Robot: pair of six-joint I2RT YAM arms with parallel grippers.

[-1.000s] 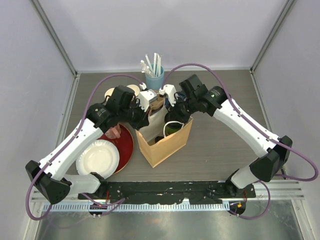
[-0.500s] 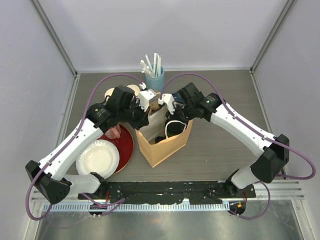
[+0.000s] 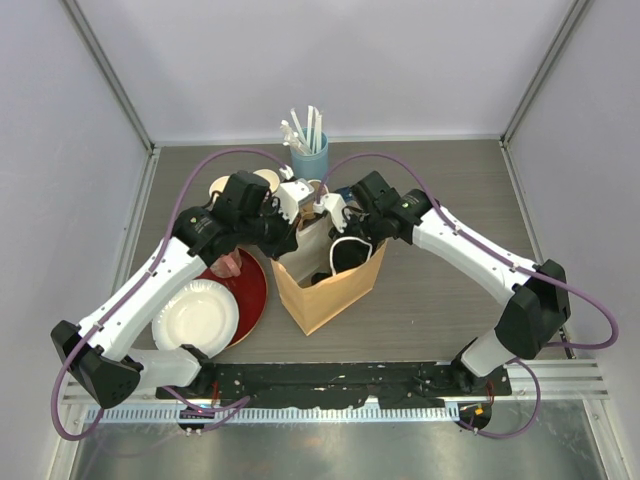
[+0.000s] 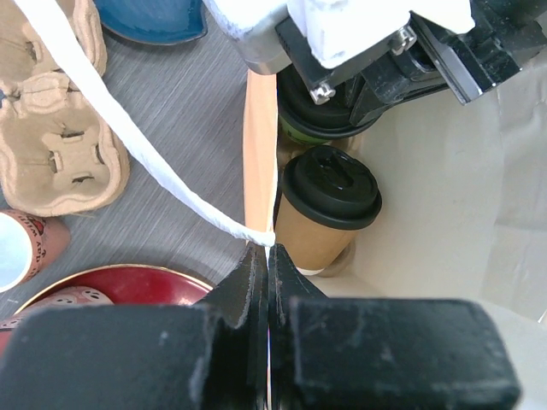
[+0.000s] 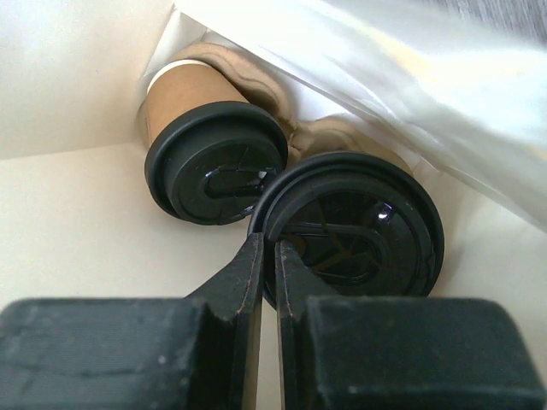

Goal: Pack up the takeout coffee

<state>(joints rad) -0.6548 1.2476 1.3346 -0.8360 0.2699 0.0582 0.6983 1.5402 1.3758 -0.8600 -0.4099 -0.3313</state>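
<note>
Left claw [image 4: 269,256] pinched on paper bag [image 4: 259,145] wall beside white handle [image 4: 128,137]; brown cup [image 4: 329,213] upright inside, green cup [image 4: 314,115] behind, mostly hidden.

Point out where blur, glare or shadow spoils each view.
Top external: sharp, evenly lit, though the paper bag is dark inside. Left wrist: left gripper blurred up close, brown cup crisp, bag's inner wall washed out. Right wrist: right gripper blurred, glints on the green cup lid, bag wall blown out top right.

Bright, even, diffuse light; shadows soft; small glints on the black lid [image 5: 342,231]; bag wall [image 5: 410,77] blurred, washed out.
</note>
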